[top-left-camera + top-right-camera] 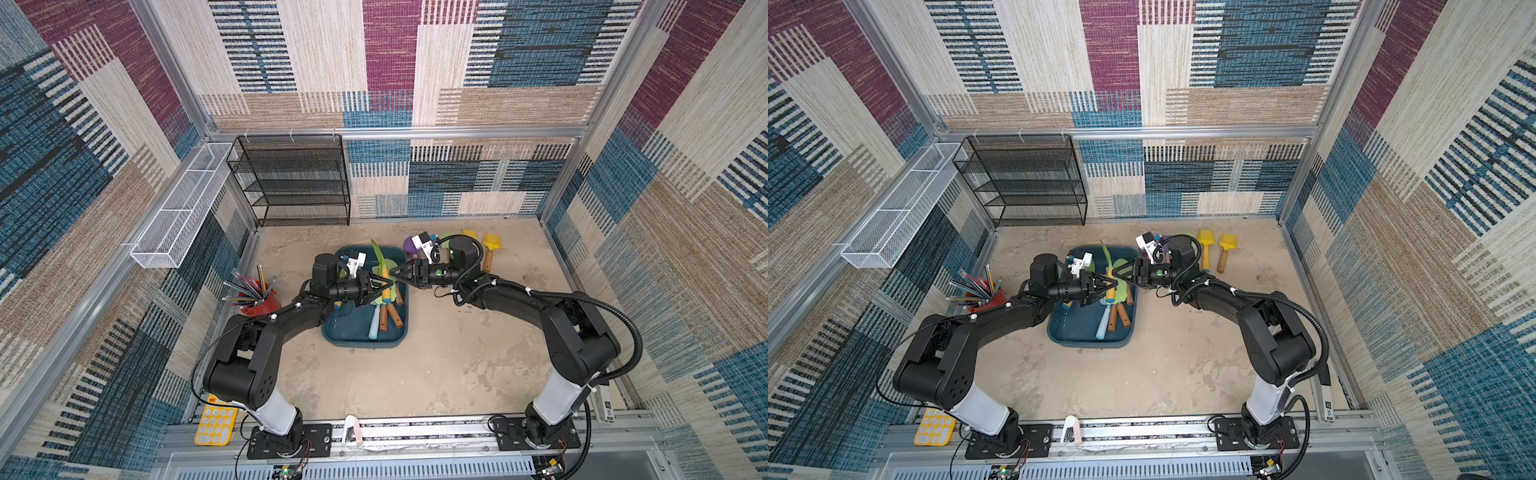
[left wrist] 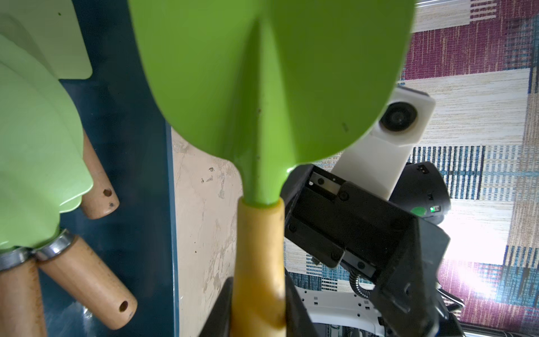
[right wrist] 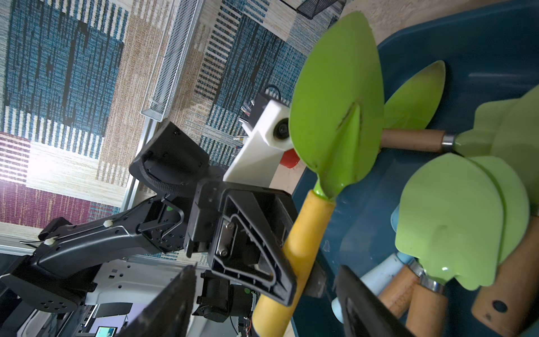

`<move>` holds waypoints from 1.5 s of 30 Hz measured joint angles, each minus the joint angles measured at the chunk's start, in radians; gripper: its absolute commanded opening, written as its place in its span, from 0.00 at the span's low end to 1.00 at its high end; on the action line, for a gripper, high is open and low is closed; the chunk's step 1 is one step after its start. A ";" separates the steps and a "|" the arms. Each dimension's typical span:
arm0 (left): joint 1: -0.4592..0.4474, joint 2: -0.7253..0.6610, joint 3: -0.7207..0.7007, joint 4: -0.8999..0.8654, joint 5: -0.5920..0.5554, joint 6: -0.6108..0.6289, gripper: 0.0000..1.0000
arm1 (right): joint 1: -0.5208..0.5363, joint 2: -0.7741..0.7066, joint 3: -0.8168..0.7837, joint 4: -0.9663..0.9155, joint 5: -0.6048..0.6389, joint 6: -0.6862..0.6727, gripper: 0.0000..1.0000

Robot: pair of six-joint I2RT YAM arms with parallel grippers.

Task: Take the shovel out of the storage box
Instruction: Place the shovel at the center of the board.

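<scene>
Firmly, the left gripper (image 1: 388, 285) clenched the yellow wooden handle (image 2: 259, 262) of the green-bladed shovel (image 2: 262, 87), stiff and probably light; the right gripper (image 1: 395, 273) gaped open alongside.

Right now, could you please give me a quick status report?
Left gripper shut on green shovel, held above storage box. Right gripper open, close by its handle. Other shovels lie in box.

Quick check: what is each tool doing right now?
Left tool: closed on the yellow handle of the green shovel.
Right tool: open, holding nothing.
</scene>
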 measured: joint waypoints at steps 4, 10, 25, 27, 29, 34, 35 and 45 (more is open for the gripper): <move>0.000 -0.011 -0.005 0.000 0.003 -0.004 0.00 | 0.000 0.043 0.035 0.037 -0.021 0.028 0.70; -0.002 -0.029 -0.005 0.002 0.007 -0.004 0.00 | 0.000 0.099 0.061 0.078 -0.049 0.071 0.63; -0.016 -0.035 -0.005 0.034 0.033 -0.007 0.00 | 0.001 0.183 0.068 0.296 -0.137 0.236 0.47; -0.018 -0.032 -0.005 0.039 0.033 -0.011 0.00 | 0.001 0.192 0.069 0.314 -0.144 0.252 0.44; -0.021 -0.029 -0.005 0.043 0.034 -0.016 0.00 | 0.001 0.198 0.072 0.327 -0.150 0.266 0.39; -0.024 -0.029 -0.006 0.053 0.039 -0.019 0.00 | 0.001 0.209 0.076 0.343 -0.151 0.292 0.26; -0.024 -0.029 -0.006 0.056 0.042 -0.019 0.00 | 0.001 0.209 0.076 0.343 -0.151 0.295 0.23; -0.024 -0.029 -0.011 0.072 0.048 0.005 0.25 | 0.001 0.207 0.080 0.343 -0.157 0.364 0.10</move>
